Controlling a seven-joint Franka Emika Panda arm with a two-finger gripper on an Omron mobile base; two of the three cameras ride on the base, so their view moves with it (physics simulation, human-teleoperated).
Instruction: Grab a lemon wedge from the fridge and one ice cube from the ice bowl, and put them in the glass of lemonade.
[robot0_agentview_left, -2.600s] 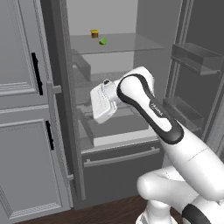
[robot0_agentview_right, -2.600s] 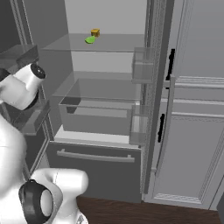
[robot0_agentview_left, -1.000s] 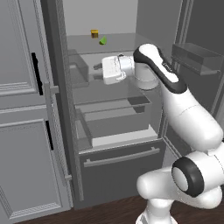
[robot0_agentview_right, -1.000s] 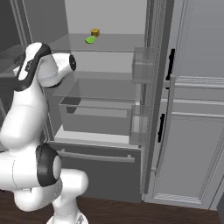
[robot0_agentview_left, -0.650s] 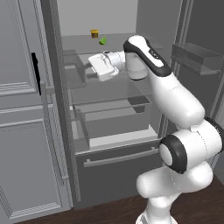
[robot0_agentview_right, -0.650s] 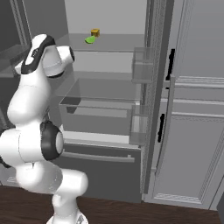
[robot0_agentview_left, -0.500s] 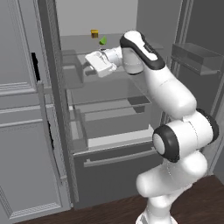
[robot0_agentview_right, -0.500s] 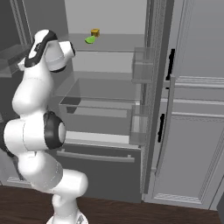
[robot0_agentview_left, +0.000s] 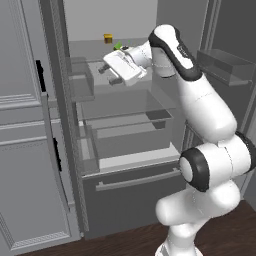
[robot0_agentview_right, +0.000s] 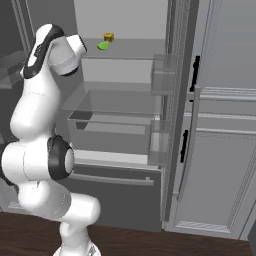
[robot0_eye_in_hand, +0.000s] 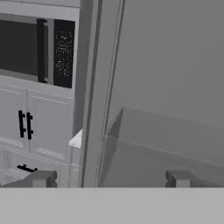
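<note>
Fridge (robot0_agentview_left: 125, 165): dark grey, doors open, clear shelves inside.

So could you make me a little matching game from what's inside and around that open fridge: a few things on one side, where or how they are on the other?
Things:
1. green wedge
2. small yellow block
3. hand
4. lower drawer

Places or states:
A. at the bottom of the fridge, shut
B. open and empty, raised in front of the upper shelf
C. at the back of the upper shelf, farthest from the robot
D. on the upper shelf, just in front of the yellow one

Pairs: 1-D, 2-C, 3-B, 4-A
</note>
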